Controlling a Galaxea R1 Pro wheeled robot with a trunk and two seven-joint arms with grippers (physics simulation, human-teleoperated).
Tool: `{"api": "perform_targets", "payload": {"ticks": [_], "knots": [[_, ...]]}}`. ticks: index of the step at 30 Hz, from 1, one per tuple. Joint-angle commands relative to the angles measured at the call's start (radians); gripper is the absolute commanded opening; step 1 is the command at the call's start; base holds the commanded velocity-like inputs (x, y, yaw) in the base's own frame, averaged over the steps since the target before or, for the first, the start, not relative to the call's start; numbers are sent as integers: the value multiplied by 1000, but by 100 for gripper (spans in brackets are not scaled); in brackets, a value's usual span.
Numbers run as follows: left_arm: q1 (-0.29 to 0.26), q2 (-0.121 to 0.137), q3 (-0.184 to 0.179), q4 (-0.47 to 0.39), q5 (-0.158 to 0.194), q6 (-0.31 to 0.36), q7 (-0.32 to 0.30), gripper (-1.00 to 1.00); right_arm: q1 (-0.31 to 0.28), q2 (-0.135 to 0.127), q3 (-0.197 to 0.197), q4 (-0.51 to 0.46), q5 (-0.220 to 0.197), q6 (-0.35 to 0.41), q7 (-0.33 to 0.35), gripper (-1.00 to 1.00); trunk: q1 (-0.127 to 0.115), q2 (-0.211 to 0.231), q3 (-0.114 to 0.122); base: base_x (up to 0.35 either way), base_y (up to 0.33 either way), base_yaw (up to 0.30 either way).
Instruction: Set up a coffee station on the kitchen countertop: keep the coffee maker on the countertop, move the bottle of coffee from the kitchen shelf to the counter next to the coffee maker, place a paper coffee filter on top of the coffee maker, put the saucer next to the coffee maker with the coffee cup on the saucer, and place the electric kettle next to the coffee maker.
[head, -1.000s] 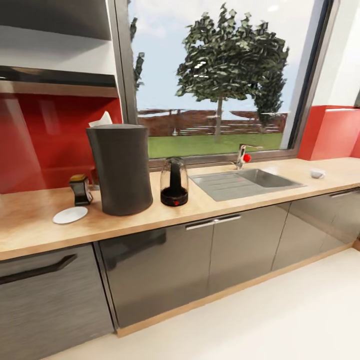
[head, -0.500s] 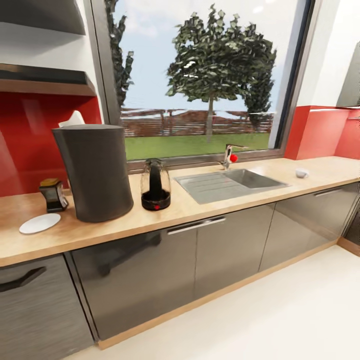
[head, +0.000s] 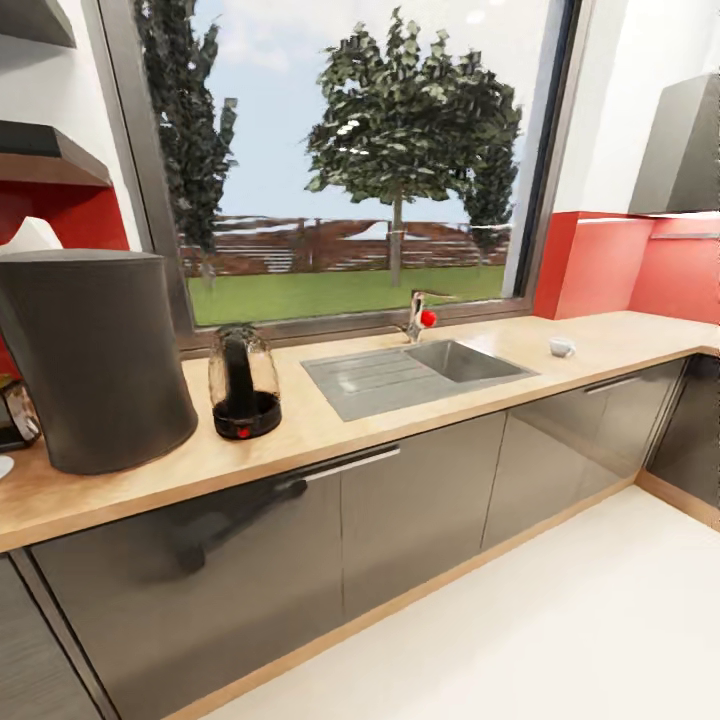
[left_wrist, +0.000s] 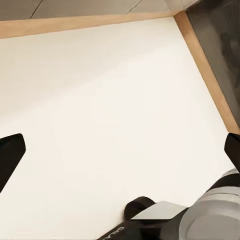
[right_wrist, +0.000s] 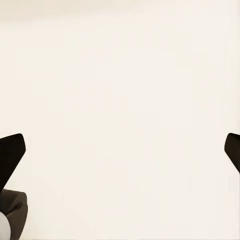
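Small white coffee cup (head: 561, 346) sits far along wooden worktop (head: 330, 425), beyond steel sink (head: 415, 372), well apart from tall dark cylindrical coffee maker (head: 95, 355). Left tool (left_wrist: 120, 150) and right tool (right_wrist: 120, 150) wide, empty. Drive closer before reaching; approach cup squarely.

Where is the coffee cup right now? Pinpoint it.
In the head view, the coffee cup sits on the countertop at the right, beyond the sink, far from the coffee maker.

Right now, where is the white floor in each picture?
Head view: floor lies below the cabinets, lower right.
Left wrist view: floor spreads beyond the left claw.
Right wrist view: floor beyond the right claw.
Shared landmark: wooden strip edging the floor, head and left wrist views.
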Motion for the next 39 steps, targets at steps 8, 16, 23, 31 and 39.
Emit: {"api": "perform_targets", "payload": {"ticks": [8, 16, 23, 31, 39], "knots": [[-1, 0, -8, 1, 6, -9, -1, 100, -1, 1, -2, -1, 13, -5, 6, 100, 0, 0, -1, 197, -265, -4], [-1, 0, -7, 1, 6, -9, -1, 100, -1, 1, -2, 0, 15, -5, 6, 100, 0, 0, -1, 220, -265, -146], [-1, 0, -7, 1, 6, -9, -2, 100, -1, 2, -1, 1, 15, -5, 6, 100, 0, 0, -1, 225, -263, -220], [-1, 0, -7, 1, 6, -9, -1, 100, -1, 2, -1, 1, 15, -6, 5, 100, 0, 0, -1, 228, -261, -37], [-1, 0, -7, 1, 6, -9, -1, 100, -1, 2, -1, 1, 15, -6, 4, 100, 0, 0, -1, 230, -260, -3]]}}
